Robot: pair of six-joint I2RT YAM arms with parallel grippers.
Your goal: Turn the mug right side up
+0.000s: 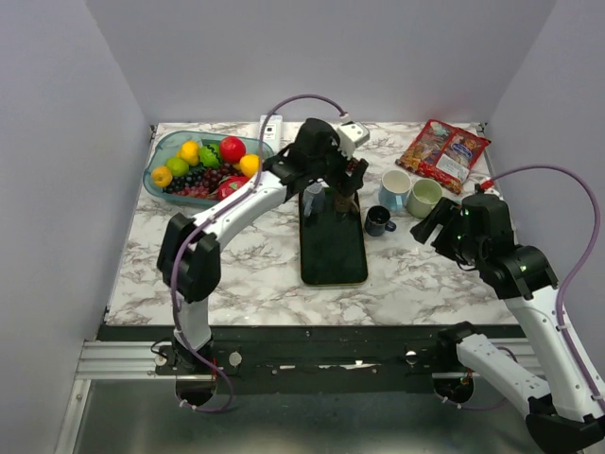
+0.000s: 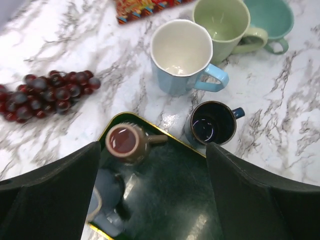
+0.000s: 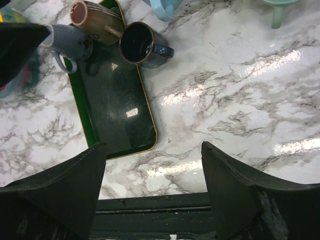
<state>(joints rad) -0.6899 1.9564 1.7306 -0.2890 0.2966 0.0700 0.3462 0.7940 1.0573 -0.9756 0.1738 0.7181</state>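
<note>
Left wrist: L hand (image 2: 152, 147) spread over brown mug (image 2: 125, 142); grey mug (image 2: 107, 195) half hidden, poss. tipped; R hand (image 3: 153, 147) spread.

Brown mug (image 2: 127, 142), upside down, on tray (image 2: 170, 200) corner

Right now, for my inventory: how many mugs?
6: brown mug, grey-blue mug on the tray; dark blue mug beside it; light blue mug, green mug, teal mug beyond. Left arm may hide more.
</note>
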